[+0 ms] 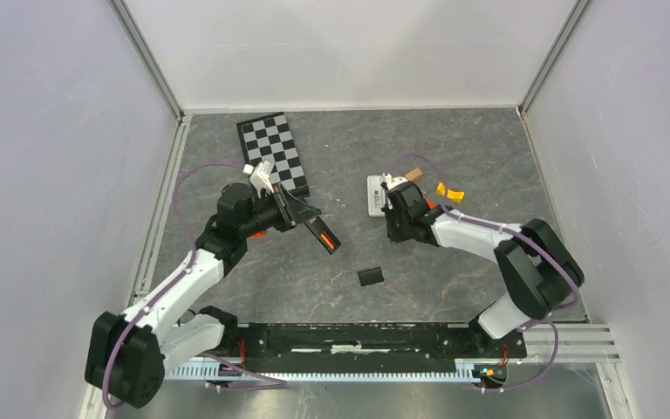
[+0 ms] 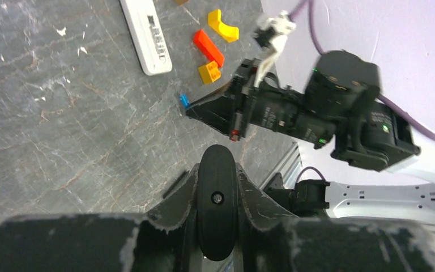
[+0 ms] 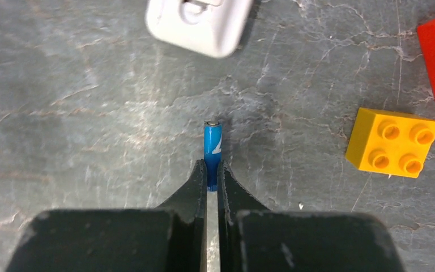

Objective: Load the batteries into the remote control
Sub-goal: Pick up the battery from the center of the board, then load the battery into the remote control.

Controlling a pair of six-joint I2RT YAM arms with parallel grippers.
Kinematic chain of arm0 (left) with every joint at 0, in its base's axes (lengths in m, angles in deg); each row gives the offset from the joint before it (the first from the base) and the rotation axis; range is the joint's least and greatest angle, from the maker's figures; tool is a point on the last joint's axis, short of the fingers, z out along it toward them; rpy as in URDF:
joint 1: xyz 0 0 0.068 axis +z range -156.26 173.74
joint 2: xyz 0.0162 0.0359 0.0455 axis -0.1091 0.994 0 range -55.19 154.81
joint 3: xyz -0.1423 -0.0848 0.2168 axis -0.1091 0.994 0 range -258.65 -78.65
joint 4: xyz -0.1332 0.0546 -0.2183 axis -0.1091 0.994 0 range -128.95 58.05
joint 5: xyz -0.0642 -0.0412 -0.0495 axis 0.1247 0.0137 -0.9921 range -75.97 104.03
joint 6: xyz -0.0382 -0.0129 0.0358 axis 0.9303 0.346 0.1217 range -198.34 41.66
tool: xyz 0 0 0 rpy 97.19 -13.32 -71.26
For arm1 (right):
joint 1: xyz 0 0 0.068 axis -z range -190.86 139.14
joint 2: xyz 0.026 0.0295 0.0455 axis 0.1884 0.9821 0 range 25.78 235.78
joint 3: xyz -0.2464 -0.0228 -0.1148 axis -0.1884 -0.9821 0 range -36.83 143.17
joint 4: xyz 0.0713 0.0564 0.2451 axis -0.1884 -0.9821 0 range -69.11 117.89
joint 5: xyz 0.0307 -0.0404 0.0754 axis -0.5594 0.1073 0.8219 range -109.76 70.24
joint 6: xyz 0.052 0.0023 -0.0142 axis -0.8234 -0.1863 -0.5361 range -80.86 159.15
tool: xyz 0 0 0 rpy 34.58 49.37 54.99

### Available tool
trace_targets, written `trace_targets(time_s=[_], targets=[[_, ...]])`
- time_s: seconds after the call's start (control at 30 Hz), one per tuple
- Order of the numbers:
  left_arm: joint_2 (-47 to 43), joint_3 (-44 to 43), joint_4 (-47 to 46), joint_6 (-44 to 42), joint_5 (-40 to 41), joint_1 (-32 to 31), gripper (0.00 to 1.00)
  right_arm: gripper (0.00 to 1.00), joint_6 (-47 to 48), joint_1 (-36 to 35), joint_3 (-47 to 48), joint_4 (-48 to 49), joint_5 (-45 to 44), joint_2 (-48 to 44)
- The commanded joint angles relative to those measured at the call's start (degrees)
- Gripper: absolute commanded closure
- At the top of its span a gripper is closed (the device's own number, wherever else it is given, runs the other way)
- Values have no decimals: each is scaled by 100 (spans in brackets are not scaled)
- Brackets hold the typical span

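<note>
Pinches the blue battery (image 3: 213, 141) by its near end in the right tool (image 3: 212, 171), long axis running straight out ahead, metal cap foremost, toward the white object (image 3: 198, 22). Clamps a black oblong piece (image 2: 217, 221) in the left tool (image 2: 217, 170).

The top view looks down from the near edge over the whole bench (image 1: 471, 148). The left wrist view faces right, low; the right wrist view looks down, close. Both wrist views share the battery (image 2: 184, 101).

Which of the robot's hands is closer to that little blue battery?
Right. The right hand is pinching one end of the blue battery; the left hand is well apart from it, off to the side, gripping a black object.
</note>
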Motion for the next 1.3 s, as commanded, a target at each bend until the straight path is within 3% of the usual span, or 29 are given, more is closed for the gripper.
trace_targets(time_s=[0.0, 0.33, 0.5, 0.97, 1.27], targets=[[415, -73, -559, 581, -366, 29, 98, 100, 600, -6, -415, 908, 580, -917], [1164, 25, -1213, 874, -752, 22, 98, 100, 941, -114, -1529, 2760, 3081, -2675], [1294, 178, -1864, 930, -1053, 24, 98, 100, 876, -234, -1641, 3118, 3946, -3034], [758, 913, -3487, 993, -1012, 16, 98, 100, 1444, -1061, -767, 1863, 3437, -3137], [542, 1014, -3575, 1083, -1047, 12, 98, 100, 1740, -1231, -863, 2303, 4527, -3417]])
